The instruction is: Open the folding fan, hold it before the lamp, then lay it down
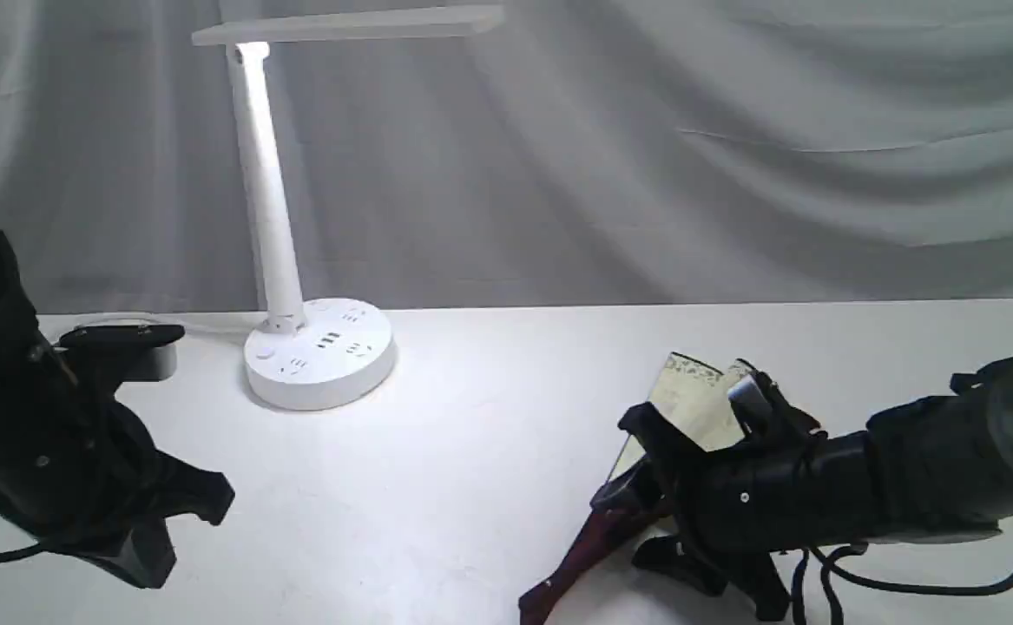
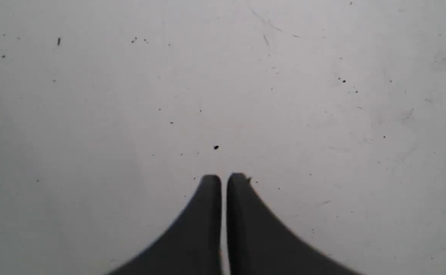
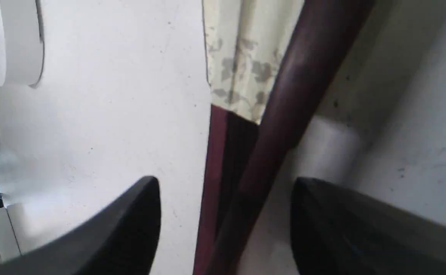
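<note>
Wrist cameras show me what the outside view hides: right gripper (image 3: 226, 181) part open astride the fan (image 3: 245, 152), contact unclear; left gripper (image 2: 224, 177) pinched closed, empty, over the table (image 2: 93, 95).

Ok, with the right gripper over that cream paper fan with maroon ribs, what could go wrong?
The open right gripper straddles the maroon-ribbed cream paper fan near its leaf; closing could crease the paper. The shut left gripper is far off, so a one-armed lift might swing the fan into the slim white desk lamp.
</note>
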Robot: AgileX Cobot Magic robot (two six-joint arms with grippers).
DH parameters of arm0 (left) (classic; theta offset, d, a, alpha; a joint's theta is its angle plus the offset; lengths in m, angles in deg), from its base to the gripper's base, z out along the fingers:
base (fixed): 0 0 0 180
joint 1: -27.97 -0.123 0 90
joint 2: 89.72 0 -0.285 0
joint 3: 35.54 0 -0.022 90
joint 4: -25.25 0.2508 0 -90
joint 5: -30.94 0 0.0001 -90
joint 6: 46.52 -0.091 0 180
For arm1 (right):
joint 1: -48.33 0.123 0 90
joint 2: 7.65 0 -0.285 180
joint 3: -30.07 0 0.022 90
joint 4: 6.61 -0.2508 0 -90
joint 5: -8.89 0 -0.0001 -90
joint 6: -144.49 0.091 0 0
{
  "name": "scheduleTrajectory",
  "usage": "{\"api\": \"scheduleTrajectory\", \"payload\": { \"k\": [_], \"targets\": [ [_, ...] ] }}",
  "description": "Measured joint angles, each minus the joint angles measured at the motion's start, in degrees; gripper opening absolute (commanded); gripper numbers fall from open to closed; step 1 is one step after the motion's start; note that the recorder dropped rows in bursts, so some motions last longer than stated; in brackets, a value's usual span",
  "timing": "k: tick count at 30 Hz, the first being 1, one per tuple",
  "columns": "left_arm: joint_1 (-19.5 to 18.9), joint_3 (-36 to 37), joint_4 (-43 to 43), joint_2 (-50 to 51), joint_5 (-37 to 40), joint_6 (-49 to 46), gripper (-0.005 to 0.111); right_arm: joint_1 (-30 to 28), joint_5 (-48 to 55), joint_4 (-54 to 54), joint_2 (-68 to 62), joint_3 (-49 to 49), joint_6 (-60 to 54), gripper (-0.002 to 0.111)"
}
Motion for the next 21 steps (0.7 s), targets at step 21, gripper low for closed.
{"api": "scheduleTrajectory", "payload": {
  "k": [21],
  "targets": [
    [0.0,0.0,-0.15,0.0,0.0,0.0,0.0,0.0,-8.6,0.1,-1.05,-4.54,2.88,0.051]
  ]
}}
